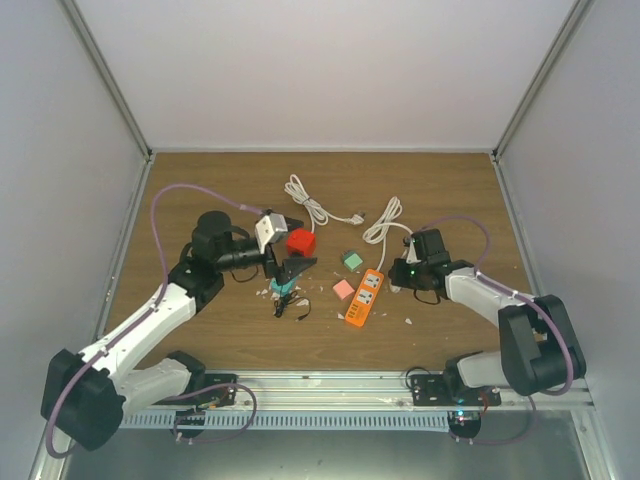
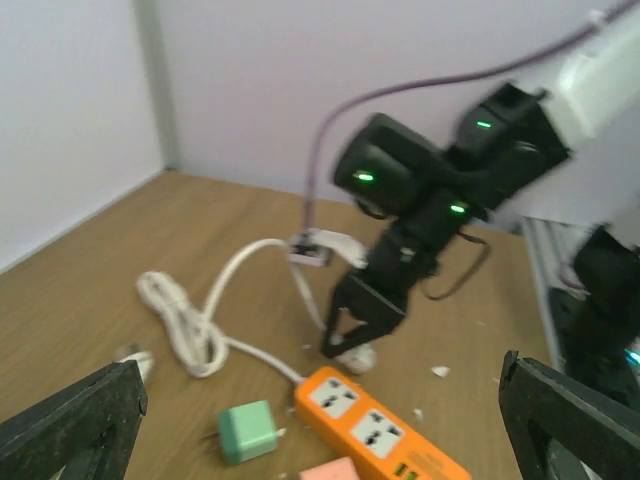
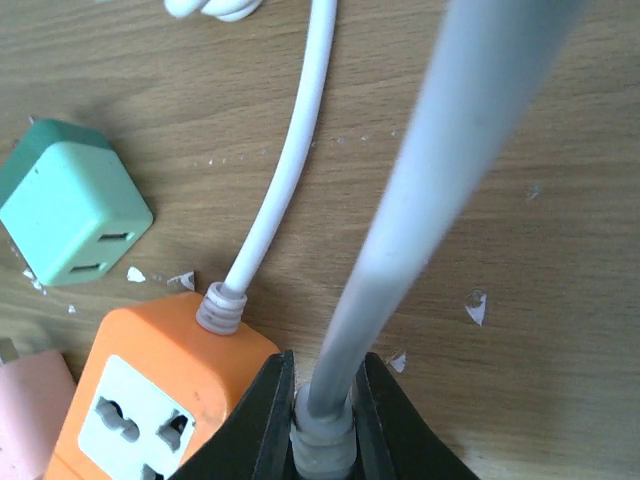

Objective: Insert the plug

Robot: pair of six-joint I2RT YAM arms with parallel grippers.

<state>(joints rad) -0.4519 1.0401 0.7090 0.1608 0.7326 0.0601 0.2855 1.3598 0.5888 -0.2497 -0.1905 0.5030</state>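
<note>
Looking down on a brown wood-grain worktop (image 1: 220,180) boxed in by plain white walls (image 1: 320,70), with a metal rail (image 1: 330,385) along the near edge. Littered with white chips (image 1: 408,321) around an orange power strip (image 1: 365,298), a green adapter (image 1: 351,260) just beyond. Pinching the plug (image 3: 322,435) by its ribbed neck between the right fingers (image 3: 265,425), low over the wood just beside the strip's cabled end. Holding the left fingers (image 2: 70,420) spread wide, gripping nothing.

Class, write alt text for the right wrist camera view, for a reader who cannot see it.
The right gripper pinches a pale grey cable at its ribbed collar, beside an orange plastic power strip with its white cord. A mint-green cube adapter lies left on the wooden table.
</note>
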